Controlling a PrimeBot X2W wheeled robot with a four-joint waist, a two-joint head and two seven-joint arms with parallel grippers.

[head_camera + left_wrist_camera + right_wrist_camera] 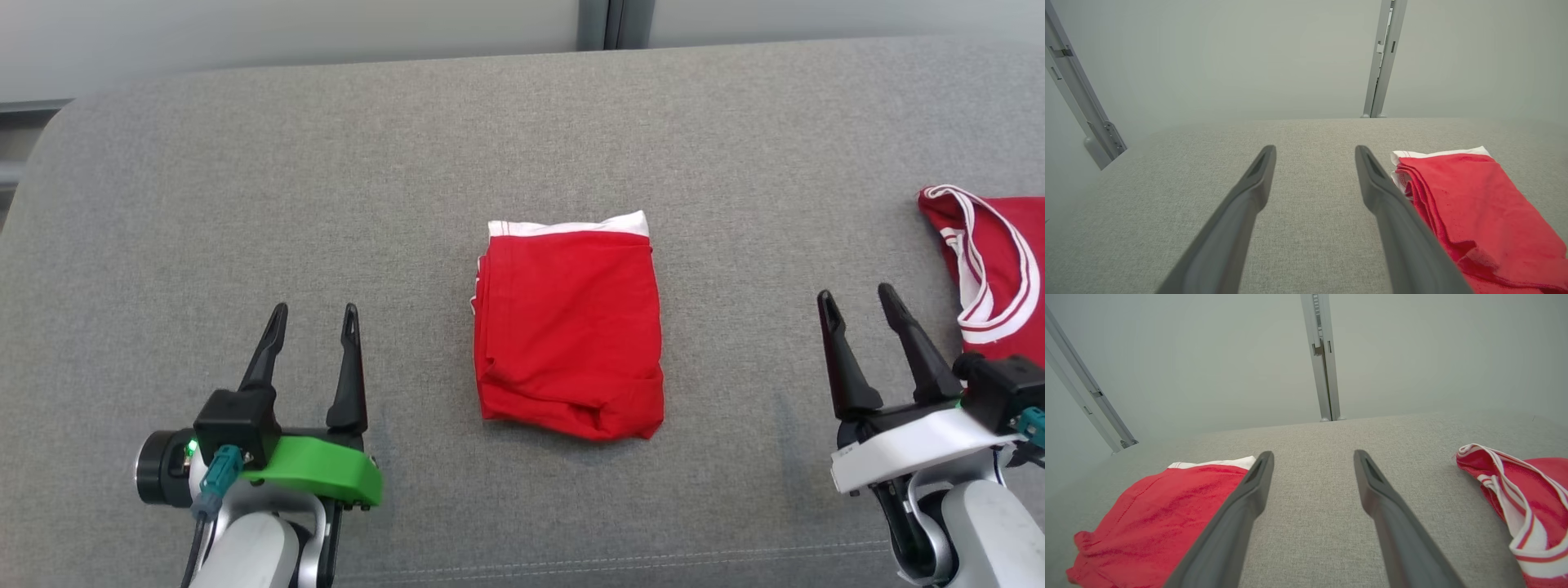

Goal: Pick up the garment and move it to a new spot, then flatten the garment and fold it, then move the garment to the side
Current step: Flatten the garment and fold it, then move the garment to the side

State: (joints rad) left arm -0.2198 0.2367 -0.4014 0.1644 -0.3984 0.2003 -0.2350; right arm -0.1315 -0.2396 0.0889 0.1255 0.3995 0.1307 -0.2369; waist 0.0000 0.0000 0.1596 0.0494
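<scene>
The garment is a red cloth with a white band at its far edge, folded into a compact rectangle in the middle of the grey padded surface. My left gripper rests open at the lower left, well clear of it; in the left wrist view the garment lies just right of the right finger. My right gripper is open at the lower right, empty. The right wrist view shows the folded garment to the left of the fingers.
A second red garment with white stripes lies crumpled at the right edge, close to my right gripper, and appears in the right wrist view. A pale wall with grey metal posts stands behind the surface's far edge.
</scene>
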